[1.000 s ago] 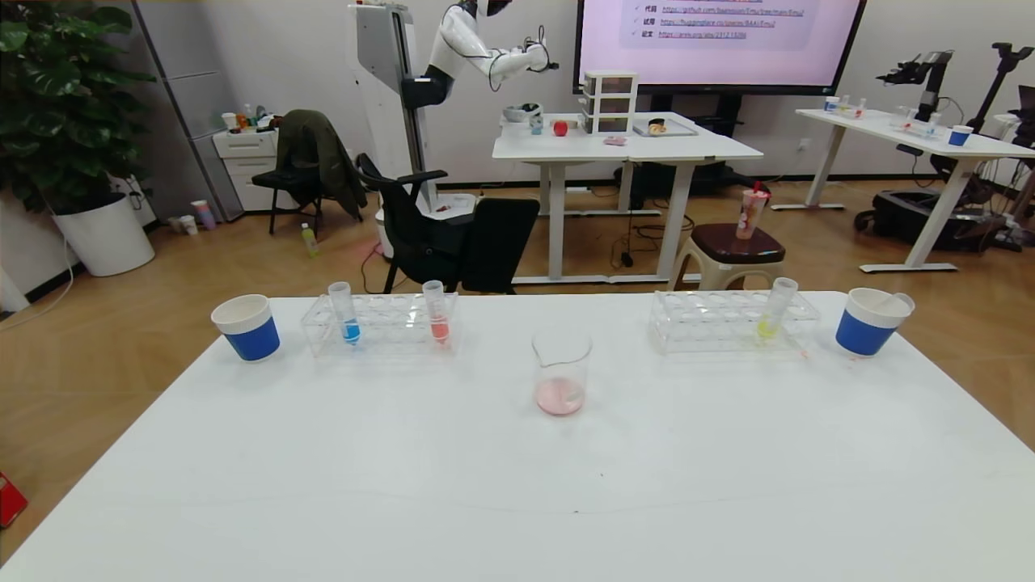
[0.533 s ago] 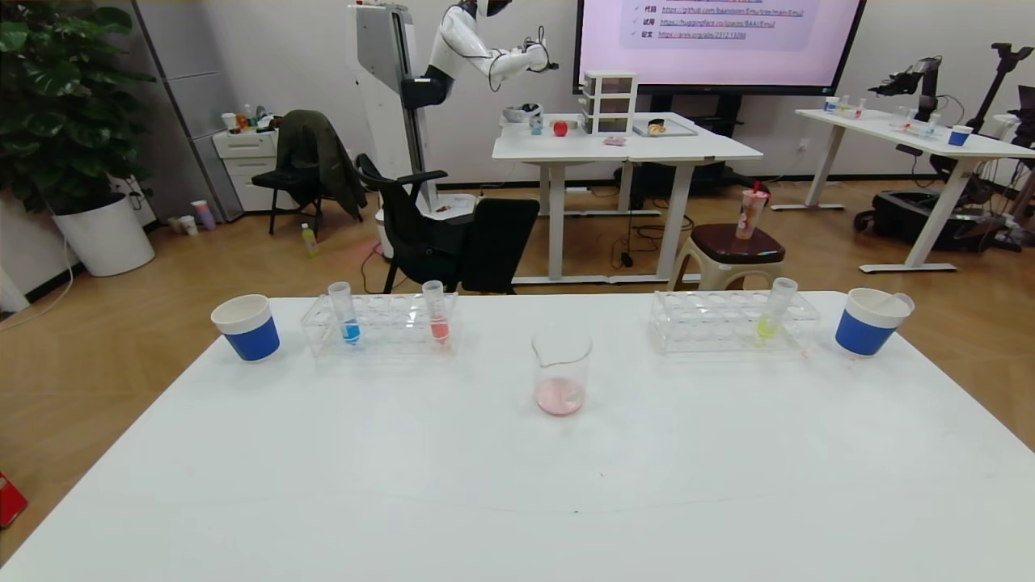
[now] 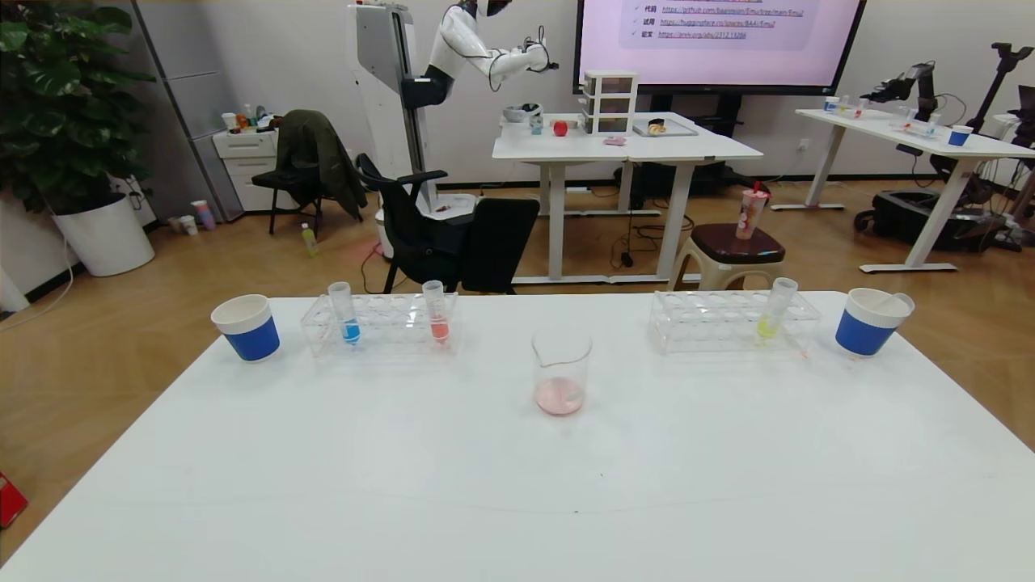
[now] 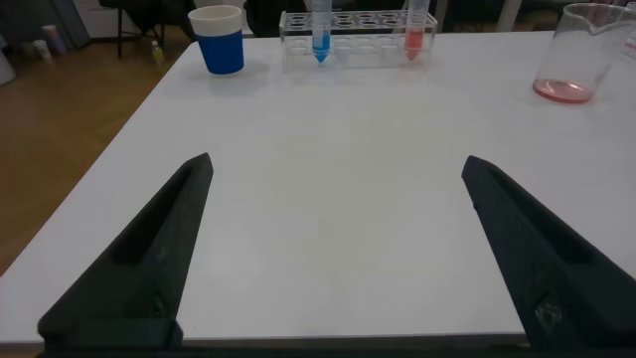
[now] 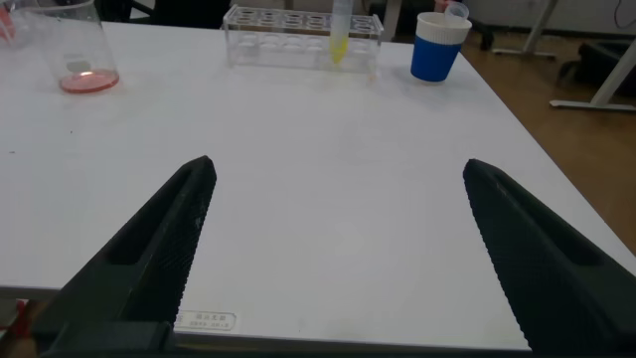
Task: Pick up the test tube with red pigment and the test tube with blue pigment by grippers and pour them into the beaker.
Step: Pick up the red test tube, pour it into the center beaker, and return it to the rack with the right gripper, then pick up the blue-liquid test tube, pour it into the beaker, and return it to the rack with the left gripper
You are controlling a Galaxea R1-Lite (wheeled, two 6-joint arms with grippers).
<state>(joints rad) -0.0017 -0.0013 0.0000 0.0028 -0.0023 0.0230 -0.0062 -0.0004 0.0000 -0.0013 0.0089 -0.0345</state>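
Both arms lie outside the head view; the beaker [image 5: 75,50] is cut off in the right wrist view.

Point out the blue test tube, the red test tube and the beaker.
blue test tube [image 3: 350,330]: head view, blue liquid.
red test tube [image 3: 439,328]: head view, red liquid.
beaker [image 3: 561,364]: head view, glass wall.

On the counter [image 3: 517,485], the beaker [image 3: 561,373] stood centrally; behind-left, a rack [image 3: 380,325] held two test tubes; behind-right, another rack [image 3: 728,321] held one.
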